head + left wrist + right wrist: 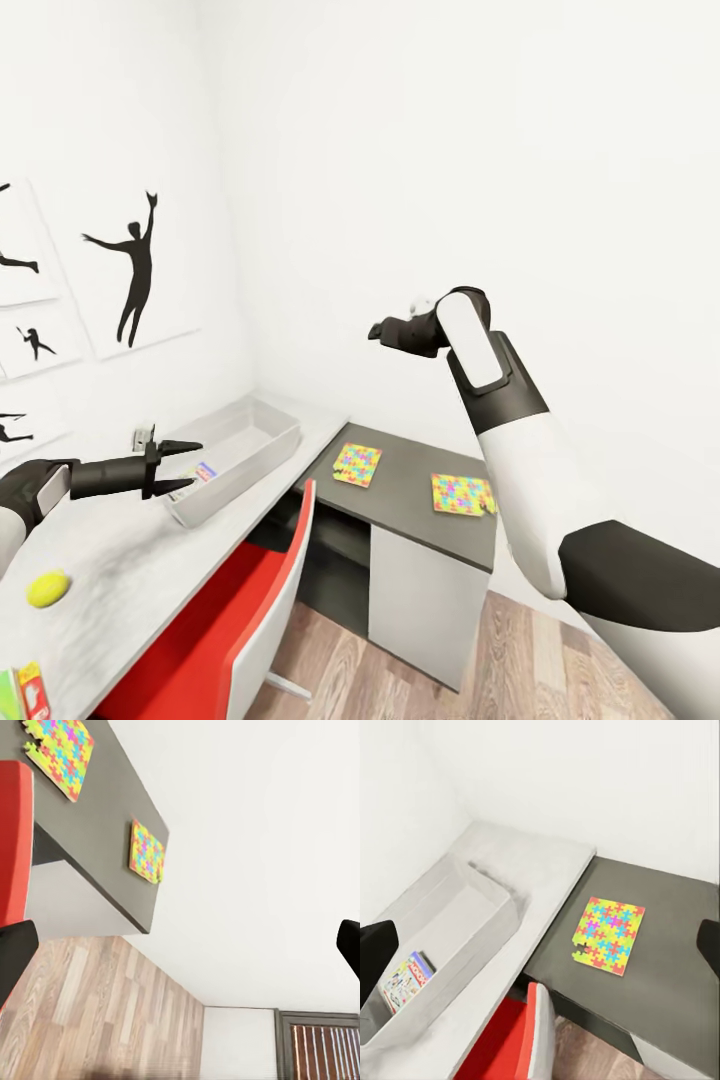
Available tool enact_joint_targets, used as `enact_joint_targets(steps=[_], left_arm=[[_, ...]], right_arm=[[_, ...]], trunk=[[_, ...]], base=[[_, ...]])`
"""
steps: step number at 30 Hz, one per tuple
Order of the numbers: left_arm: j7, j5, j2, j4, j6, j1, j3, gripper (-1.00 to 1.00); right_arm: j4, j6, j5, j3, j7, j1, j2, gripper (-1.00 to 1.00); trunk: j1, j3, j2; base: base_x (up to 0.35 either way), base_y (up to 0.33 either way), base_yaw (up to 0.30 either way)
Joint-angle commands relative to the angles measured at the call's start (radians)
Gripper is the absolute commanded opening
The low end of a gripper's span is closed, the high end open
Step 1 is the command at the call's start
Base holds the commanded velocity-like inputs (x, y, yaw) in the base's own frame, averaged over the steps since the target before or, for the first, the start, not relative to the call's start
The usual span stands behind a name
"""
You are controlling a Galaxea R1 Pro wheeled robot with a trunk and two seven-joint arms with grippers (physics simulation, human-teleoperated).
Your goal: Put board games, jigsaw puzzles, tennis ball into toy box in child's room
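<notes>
Two flat jigsaw puzzles (357,465) (462,494) on matte dark-grey table (410,500).

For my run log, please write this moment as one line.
left pincer: open, empty, beside toy box | right pincer: open, raised | board game in box | jigsaw puzzles, tennis ball on table

Red chair back (262,610) blocks the table (130,560) edge; toy box (232,455) stands open-topped.

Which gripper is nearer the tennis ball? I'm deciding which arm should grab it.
Left. The left gripper hovers over the white table, just up and right of the tennis ball. The right gripper is raised high, across over the dark corner section.
</notes>
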Motion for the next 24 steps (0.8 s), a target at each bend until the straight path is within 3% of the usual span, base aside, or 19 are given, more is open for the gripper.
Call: enact_joint_targets(steps=[1, 5, 15, 19, 20, 24], left_arm=[[-0.002, 0.006, 0.001, 0.000, 0.009, 0.000, -0.003, 1.00], [-0.002, 0.006, 0.001, -0.001, 0.009, 0.000, -0.003, 1.00], [-0.002, 0.006, -0.001, -0.002, 0.007, 0.000, -0.003, 1.00], [-0.002, 0.006, -0.003, -0.002, 0.007, 0.000, -0.003, 1.00], [-0.002, 0.006, -0.003, -0.002, 0.007, 0.000, -0.003, 1.00], [-0.002, 0.006, -0.004, -0.002, 0.007, 0.001, -0.003, 1.00]], right_arm=[[-0.002, 0.001, -0.010, 0.001, -0.010, -0.001, 0.000, 1.00], [-0.040, 0.009, -0.012, 0.000, -0.009, 0.015, -0.023, 1.00], [-0.241, 0.015, -0.014, -0.008, -0.007, 0.197, -0.174, 1.00], [-0.352, 0.015, -0.015, -0.079, -0.001, 0.329, -0.275, 1.00], [-0.361, 0.014, -0.015, -0.089, -0.001, 0.349, -0.283, 1.00], [-0.392, 0.006, -0.012, -0.148, 0.000, 0.517, -0.318, 1.00]], trunk=[[0.001, -0.002, -0.002], [0.001, -0.002, -0.002], [0.001, -0.003, -0.002], [0.001, -0.003, -0.002], [0.001, -0.003, -0.002], [0.001, -0.003, -0.002]], base=[[0.000, 0.000, -0.266], [0.000, 0.000, -0.274], [0.000, 0.000, -0.284], [0.000, 0.000, -0.285], [0.000, 0.000, -0.285], [0.000, 0.000, -0.285]])
